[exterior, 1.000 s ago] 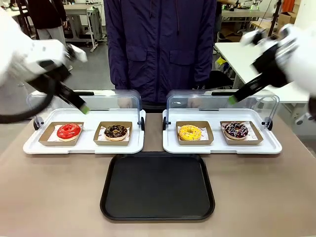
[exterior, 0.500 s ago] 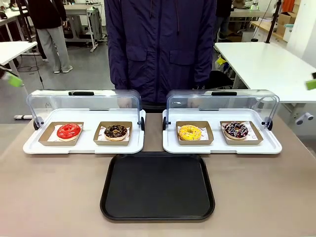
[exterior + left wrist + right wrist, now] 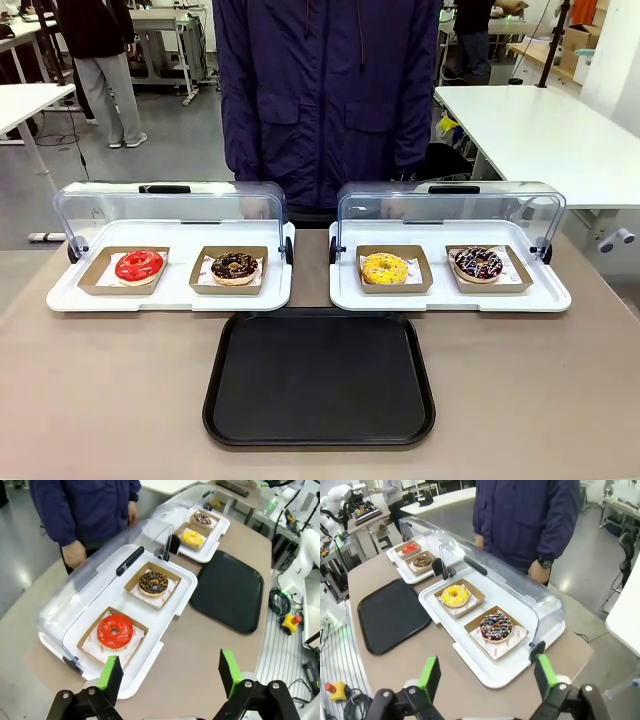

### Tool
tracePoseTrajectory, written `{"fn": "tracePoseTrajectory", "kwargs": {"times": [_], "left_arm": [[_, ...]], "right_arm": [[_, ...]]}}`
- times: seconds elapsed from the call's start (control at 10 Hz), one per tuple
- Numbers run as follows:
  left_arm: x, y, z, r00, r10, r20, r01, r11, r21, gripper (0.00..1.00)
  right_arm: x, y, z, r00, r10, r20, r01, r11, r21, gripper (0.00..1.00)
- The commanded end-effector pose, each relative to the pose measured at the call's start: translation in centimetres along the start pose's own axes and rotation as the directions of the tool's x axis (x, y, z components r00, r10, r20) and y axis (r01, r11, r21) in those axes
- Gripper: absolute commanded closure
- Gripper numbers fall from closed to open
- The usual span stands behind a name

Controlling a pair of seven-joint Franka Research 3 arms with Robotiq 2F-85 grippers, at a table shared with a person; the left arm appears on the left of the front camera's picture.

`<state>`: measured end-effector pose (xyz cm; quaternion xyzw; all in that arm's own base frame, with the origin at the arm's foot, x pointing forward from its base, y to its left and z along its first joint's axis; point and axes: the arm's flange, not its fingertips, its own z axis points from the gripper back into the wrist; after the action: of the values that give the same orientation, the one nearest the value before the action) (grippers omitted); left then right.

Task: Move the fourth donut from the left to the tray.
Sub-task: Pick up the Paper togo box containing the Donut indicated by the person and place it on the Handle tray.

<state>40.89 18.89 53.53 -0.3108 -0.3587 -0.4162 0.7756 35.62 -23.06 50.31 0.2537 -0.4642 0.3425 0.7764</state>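
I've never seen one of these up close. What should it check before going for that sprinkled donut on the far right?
1. The fourth donut is in plain sight with nothing on it: ok.
2. The clear lid is tilted back off it: ok.
3. The black tray has free room: ok.
4. The right fingers are open and hold nothing: ok.
5. The person's hand is behind the lid, away from the donut: ok.
6. The fingers are close to the donut: not ok, well short of it.

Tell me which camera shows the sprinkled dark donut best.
The right wrist view: the fourth donut lies close and unobstructed, with drizzle and sprinkles clear. The front view shows it smaller and lower-angled. The left wrist view shows it tiny and far off.
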Motion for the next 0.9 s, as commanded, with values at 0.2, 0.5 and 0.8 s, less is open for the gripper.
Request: {"fn": "tracePoseTrajectory", "kwargs": {"times": [0.2, 0.5, 0.8], "left_arm": [[-2.1, 1.7, -0.8, 0.995, -0.046, 0.087, 0.052, 0.997, -0.065, 0.00], [-2.2, 0.8, -1.3, 0.990, -0.057, 0.126, 0.066, 0.996, -0.063, 0.00], [-2.0, 1.3, -1.3, 0.995, -0.033, 0.091, 0.039, 0.997, -0.059, 0.00]], "right_arm": [[-0.5, -0.7, 0.8, 0.998, 0.044, 0.039, -0.044, 0.999, -0.003, 0.00], [-0.8, -0.7, 1.1, 0.998, 0.047, 0.050, -0.047, 0.999, 0.001, 0.00], [-1.0, -0.6, 1.0, 0.999, 0.018, 0.039, -0.018, 1.000, 0.003, 0.00]]}}
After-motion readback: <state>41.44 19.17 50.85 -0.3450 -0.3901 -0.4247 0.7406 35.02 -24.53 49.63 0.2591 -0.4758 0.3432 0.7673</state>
